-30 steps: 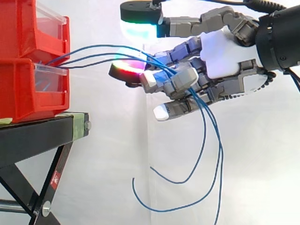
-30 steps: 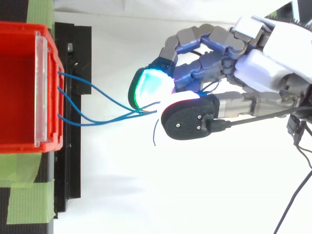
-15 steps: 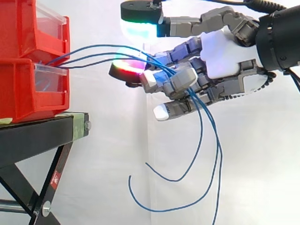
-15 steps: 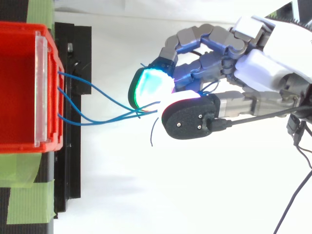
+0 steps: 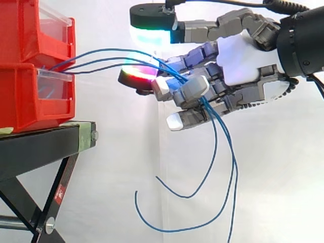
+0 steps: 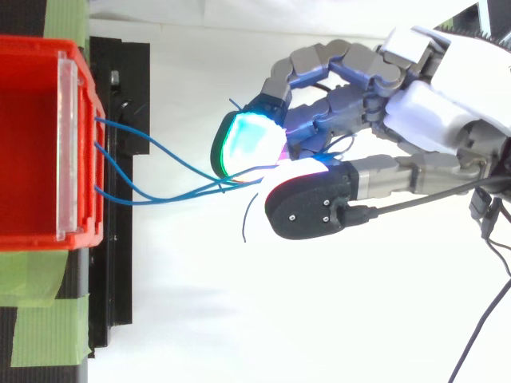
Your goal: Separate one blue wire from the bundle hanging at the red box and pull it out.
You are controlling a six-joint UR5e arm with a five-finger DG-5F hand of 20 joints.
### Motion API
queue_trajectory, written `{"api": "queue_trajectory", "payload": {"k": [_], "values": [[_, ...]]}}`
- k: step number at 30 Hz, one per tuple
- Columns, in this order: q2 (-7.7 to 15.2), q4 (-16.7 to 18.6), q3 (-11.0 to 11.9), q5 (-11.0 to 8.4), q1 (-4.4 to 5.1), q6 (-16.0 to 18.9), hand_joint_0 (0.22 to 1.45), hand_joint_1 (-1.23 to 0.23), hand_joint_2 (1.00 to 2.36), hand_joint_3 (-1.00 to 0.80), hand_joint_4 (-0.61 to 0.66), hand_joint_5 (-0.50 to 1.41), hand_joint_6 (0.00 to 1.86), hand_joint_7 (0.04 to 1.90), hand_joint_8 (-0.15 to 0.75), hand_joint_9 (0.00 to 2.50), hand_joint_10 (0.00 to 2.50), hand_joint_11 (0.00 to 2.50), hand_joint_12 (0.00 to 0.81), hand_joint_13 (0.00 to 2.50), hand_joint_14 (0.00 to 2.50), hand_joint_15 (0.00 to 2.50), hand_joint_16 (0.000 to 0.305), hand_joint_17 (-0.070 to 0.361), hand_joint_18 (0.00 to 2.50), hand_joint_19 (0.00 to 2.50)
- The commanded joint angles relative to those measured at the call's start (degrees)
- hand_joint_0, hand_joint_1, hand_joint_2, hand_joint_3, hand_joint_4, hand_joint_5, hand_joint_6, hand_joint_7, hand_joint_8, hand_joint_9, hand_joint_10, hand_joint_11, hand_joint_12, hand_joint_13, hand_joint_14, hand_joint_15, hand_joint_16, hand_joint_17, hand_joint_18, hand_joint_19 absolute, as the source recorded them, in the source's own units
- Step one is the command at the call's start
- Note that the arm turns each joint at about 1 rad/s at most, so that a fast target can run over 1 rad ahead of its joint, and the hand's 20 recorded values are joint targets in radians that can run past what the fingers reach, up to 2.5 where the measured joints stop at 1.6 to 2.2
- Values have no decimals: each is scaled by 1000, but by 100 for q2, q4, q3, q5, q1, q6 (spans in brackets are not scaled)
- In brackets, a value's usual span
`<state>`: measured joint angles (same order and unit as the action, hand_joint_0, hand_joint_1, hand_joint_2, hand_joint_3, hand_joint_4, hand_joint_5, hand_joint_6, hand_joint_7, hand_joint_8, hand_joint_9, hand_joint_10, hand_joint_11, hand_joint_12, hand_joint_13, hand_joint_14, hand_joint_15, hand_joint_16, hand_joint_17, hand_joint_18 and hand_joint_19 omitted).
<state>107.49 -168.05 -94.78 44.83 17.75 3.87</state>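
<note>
The hand (image 5: 242, 56), curled round all 3 blue wires (image 5: 116, 57) mid-frame, barely shifts; tails (image 5: 136, 202) swing lower left, so no strand separated yet.

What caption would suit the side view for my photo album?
Robot hand curled round blue wires trailing from a red bin, their loose ends dangling below.

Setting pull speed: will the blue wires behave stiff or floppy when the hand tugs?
Mostly floppy, I'd guess: below the hand the blue wires hang in loose curves. Somewhat springy: they arch from the red box without sagging. Thin, so they may slip.
</note>
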Motion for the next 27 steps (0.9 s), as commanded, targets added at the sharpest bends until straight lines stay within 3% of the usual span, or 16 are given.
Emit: {"api": "queue_trajectory", "payload": {"k": [1, 12, 27], "values": [[0, 0, -5, 0, 0, 0, 563, -903, 1007, -416, 182, -237, 906, 883, 320, 791, 11, 1433, 431, 712, 1034, 1470, 58, 130, 671, 675], [0, -27, 4, 0, 0, 0, 660, -813, 1020, -215, 167, -230, 919, 855, 314, 828, 9, 1443, 415, 749, 1022, 1442, 54, 122, 701, 674], [0, -35, -5, 0, 0, 18, 609, -715, 1018, -231, 176, -231, 921, 860, 314, 842, 8, 1465, 410, 731, 1080, 1443, 54, 121, 702, 701]]}}
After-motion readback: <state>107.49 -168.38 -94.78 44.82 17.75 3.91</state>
